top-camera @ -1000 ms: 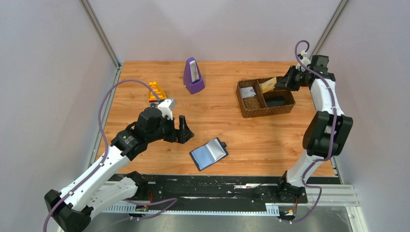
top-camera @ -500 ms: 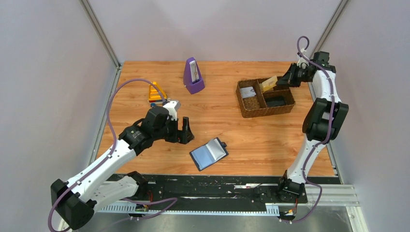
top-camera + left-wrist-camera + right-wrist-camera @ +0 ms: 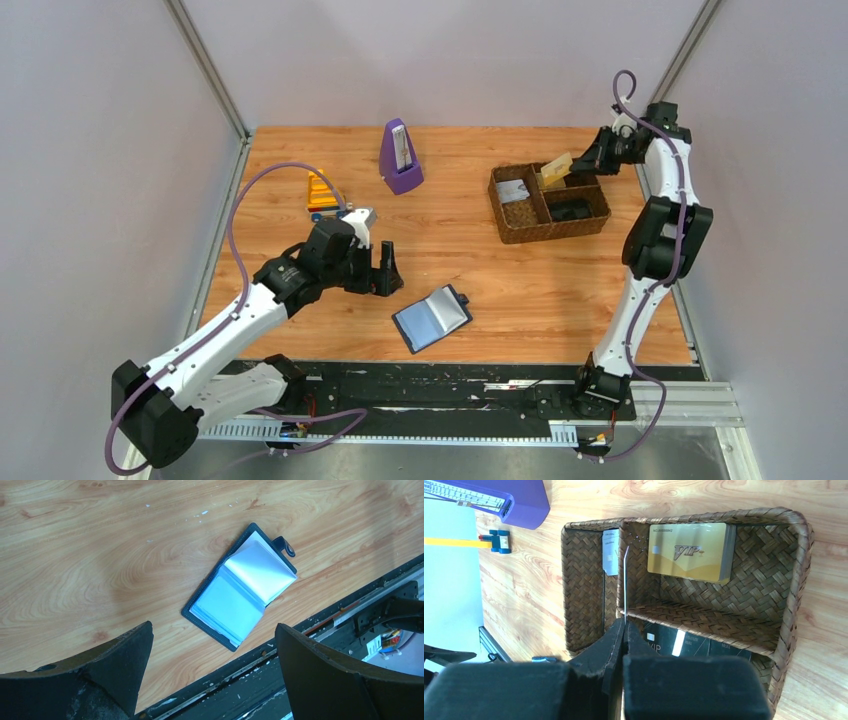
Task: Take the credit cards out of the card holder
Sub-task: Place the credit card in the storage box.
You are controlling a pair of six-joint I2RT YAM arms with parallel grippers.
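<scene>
**Card holder (image 3: 432, 318) open on worktop, right tool pinching a card at the basket**

- card holder: lies flat and opened out on the worktop (image 3: 480, 270), near the front edge and between the two arm bases. Black cover down, blue-grey sleeve pages up, one page standing partly lifted. Snap tab sticks out on the far side.
- left tool (image 3: 387, 270): fingers spread wide, nothing between them. It sits just left of the holder, not touching. The wrist view looks down on the holder between the two fingers.
- right tool (image 3: 583, 165): at the far right, at the back of the woven basket (image 3: 799, 570). Jaws closed tight on a thin card (image 3: 625, 580), gripped by its near edge. The card is edge-on in the wrist view and stands up over the divider between the compartments. From above it looks tan; can't tell the print.
- credit cards (image 3: 704, 645): dark ones lie in the basket compartment nearest the right wrist camera, partly hidden behind the inner wall. Can't tell how many.
- other basket compartments: a gold card (image 3: 687, 550) marked VIP lies flat on a small stack in one, and a whitish printed card (image 3: 610, 552) leans in the narrow one on the left.
- elsewhere: purple metronome (image 3: 400, 158) at the back centre, well apart from the holder.
</scene>
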